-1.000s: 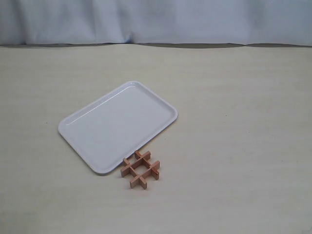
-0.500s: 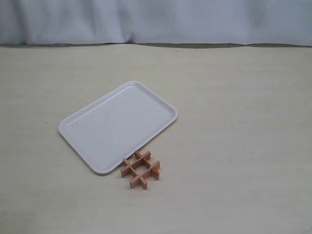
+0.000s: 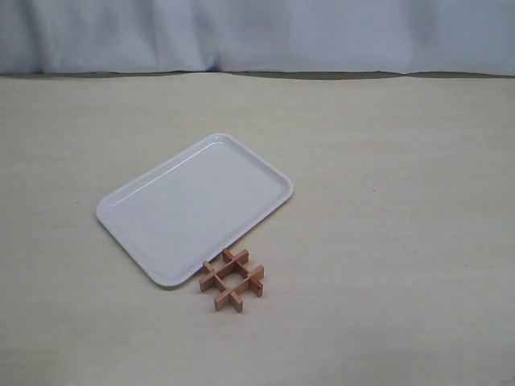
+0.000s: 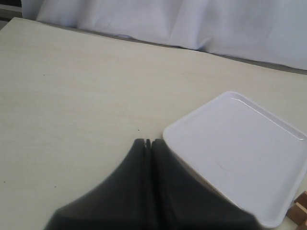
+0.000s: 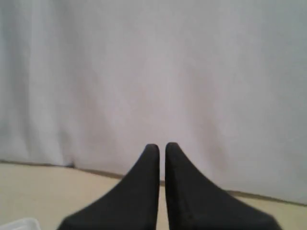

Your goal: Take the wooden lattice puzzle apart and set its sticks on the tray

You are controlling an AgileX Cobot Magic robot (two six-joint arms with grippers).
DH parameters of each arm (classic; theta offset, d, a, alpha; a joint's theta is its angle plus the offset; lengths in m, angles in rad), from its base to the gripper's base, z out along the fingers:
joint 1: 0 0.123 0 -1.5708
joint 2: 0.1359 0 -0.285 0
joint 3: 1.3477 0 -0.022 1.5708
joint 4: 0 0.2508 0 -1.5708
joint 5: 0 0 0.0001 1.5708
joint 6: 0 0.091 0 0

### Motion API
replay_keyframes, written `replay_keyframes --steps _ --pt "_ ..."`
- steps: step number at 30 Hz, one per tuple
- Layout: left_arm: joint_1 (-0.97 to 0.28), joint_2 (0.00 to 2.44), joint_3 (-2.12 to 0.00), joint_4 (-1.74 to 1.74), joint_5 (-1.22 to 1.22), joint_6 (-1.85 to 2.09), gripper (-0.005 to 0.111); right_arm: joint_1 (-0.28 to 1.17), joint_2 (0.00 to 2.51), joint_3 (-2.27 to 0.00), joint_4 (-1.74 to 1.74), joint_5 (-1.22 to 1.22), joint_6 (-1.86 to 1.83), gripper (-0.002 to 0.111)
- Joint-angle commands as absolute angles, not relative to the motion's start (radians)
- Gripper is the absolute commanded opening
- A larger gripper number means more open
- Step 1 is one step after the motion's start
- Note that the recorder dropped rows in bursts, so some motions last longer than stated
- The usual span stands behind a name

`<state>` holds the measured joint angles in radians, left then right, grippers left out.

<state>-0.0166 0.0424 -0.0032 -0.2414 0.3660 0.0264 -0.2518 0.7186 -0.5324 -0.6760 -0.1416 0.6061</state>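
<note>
The wooden lattice puzzle (image 3: 232,279) lies whole on the table, its reddish-brown sticks still interlocked, just off the near corner of the white tray (image 3: 193,207). Nothing lies on the tray. In the left wrist view my left gripper (image 4: 147,142) is shut and empty, its tips beside a corner of the tray (image 4: 240,153), and a sliver of the puzzle (image 4: 300,212) shows at the frame's edge. My right gripper (image 5: 162,146) is shut and empty, pointing at the white curtain. Neither arm appears in the exterior view.
A white curtain (image 3: 257,36) hangs along the far edge of the beige table (image 3: 386,201). A white corner (image 5: 19,224) shows low in the right wrist view.
</note>
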Motion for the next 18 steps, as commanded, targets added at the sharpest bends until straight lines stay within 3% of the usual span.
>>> replay_keyframes --steps 1,10,18 --pt "-0.025 0.046 0.000 -0.245 0.359 0.025 0.000 -0.156 0.920 -0.604 -0.713 -0.095 0.681 0.005" --pt "-0.025 0.046 0.000 -0.245 0.362 0.025 0.000 0.172 1.440 -0.933 -0.713 0.331 0.472 0.005" --pt "-0.025 0.046 0.000 -0.245 0.360 0.025 0.000 0.354 1.786 -1.210 -0.508 0.780 -0.337 0.005"
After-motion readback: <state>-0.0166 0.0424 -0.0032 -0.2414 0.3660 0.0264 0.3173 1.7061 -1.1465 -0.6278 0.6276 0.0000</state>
